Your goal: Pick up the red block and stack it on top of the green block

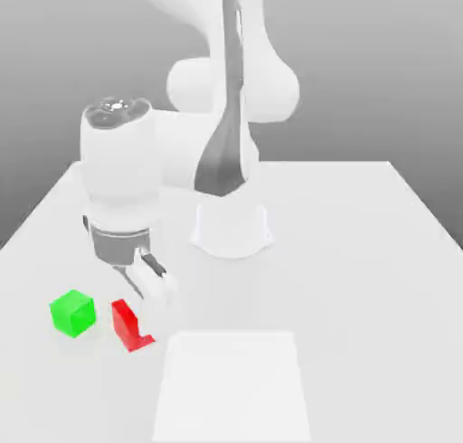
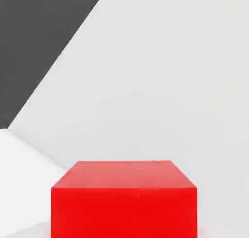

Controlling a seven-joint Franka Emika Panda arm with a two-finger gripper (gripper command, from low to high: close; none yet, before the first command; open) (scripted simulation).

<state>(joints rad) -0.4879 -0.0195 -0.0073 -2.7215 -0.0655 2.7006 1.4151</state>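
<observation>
Robot arm, white with grey sections, reaches down toward the exterior view's left side of the pale, smooth table. Its white-fingered end effector is clenched on the small, glossy, bright red cube, one finger on either side of it. That finger nearest the exterior view covers much of the cube, so its red face shows as an L-like patch. Whether the cube touches the table or is slightly raised, I cannot tell.

Just beside it, toward the exterior view's left, the small, plain, bright green cube sits on the table, apart from the red one and with nothing on top. The arm's round white base stands farther back. Near the front of the table lies a flat white rectangular panel. In the hand view, the red cube presents a flat front face and a paler top face, with sharp straight edges.
</observation>
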